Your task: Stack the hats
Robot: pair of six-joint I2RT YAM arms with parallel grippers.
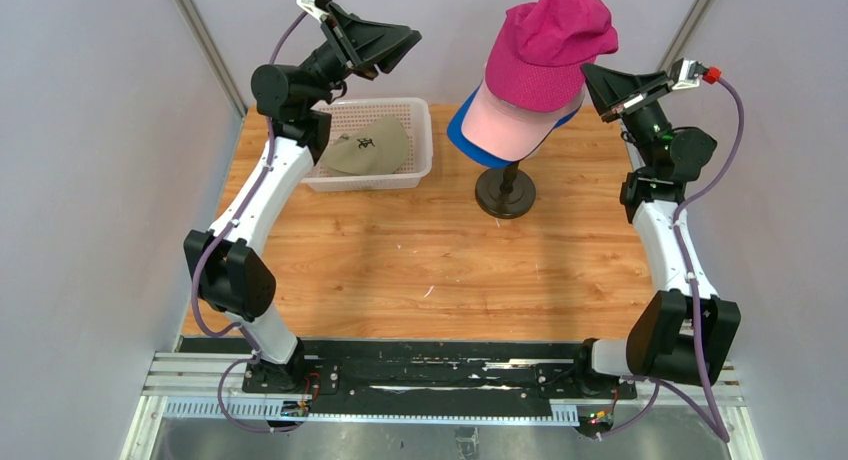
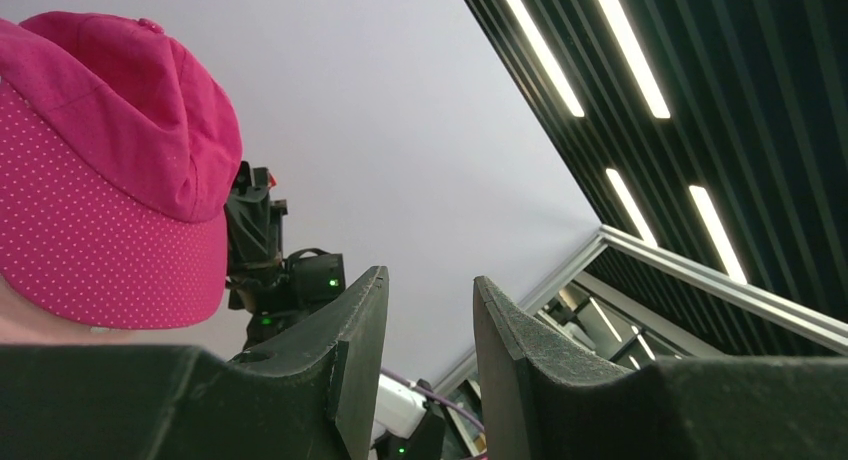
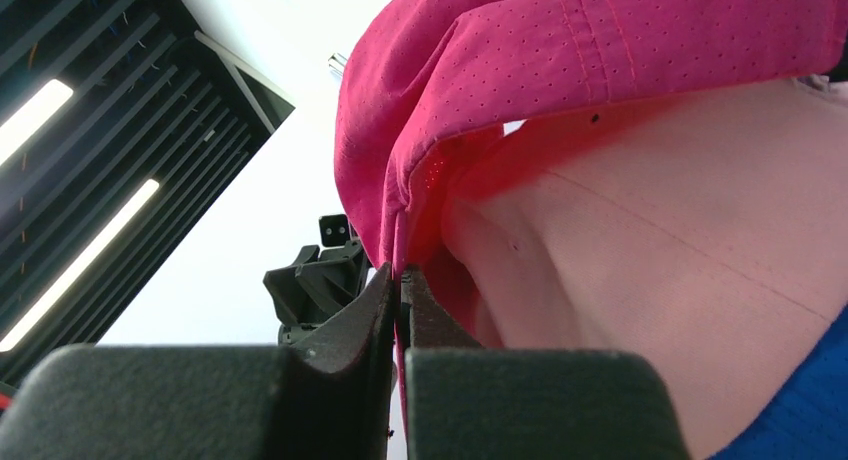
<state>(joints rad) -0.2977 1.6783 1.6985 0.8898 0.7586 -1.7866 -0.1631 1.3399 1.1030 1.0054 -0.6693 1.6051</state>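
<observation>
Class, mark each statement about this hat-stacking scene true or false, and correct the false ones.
1. The magenta cap sits highest, over the pink cap. True.
2. The khaki cap rests on the magenta cap. False: it lies in the white basket.
3. The right jaws are shut on the magenta cap's edge. True.
4. The left jaws grip a cap. False: they stand open, holding nothing.
</observation>
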